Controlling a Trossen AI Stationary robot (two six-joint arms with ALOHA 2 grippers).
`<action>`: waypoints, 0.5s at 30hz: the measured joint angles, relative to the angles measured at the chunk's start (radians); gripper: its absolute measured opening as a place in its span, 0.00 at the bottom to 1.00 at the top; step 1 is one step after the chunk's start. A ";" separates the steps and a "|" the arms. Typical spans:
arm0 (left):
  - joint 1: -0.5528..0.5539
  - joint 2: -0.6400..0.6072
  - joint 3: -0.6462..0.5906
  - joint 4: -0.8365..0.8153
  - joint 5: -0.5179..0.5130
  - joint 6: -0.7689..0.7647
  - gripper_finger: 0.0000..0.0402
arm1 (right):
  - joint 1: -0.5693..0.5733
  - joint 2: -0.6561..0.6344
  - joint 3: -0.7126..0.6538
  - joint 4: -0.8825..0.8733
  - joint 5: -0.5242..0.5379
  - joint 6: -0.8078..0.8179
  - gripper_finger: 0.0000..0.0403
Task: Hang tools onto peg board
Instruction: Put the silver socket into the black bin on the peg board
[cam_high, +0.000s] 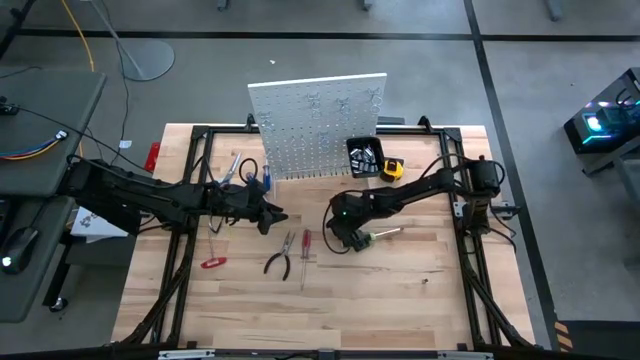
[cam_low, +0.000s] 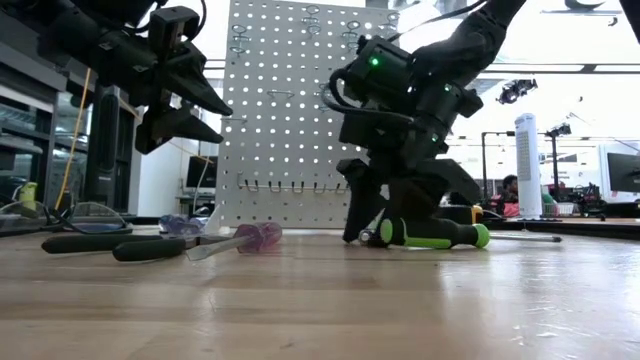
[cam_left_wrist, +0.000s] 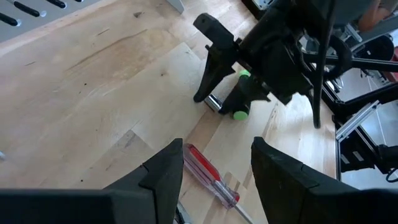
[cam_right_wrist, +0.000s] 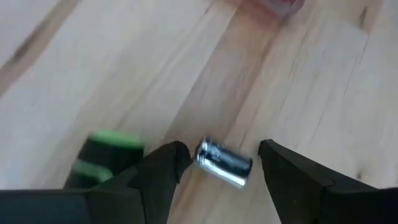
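— looking down past the right gripper (cam_right_wrist: 217, 163): jaws open, holding nothing, small metal cylinder lying right between them, handle of the green-black screwdriver off to one side.
— closer than the left gripper (cam_left_wrist: 214, 171)?
— yes. open too, up high, over the red screwdriver (cam_left_wrist: 209, 173).

The right arm bends down steeply, its end effector (cam_low: 372, 235) spread wide at tabletop (cam_high: 400, 290) level, fingertips seemingly touching the surface. The left arm reaches in level from the side, its end effector (cam_low: 200, 115) raised in the air, fingers parted and empty.
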 joint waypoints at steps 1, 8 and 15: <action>0.000 0.000 0.000 0.000 0.000 -0.005 0.43 | 0.002 0.003 0.000 0.015 0.000 0.011 0.54; 0.000 0.000 0.000 0.000 -0.001 -0.006 0.43 | 0.007 0.004 0.002 -0.013 0.005 0.048 0.53; 0.000 0.000 0.000 0.000 -0.007 -0.005 0.43 | 0.008 0.005 0.001 0.009 0.030 0.187 0.48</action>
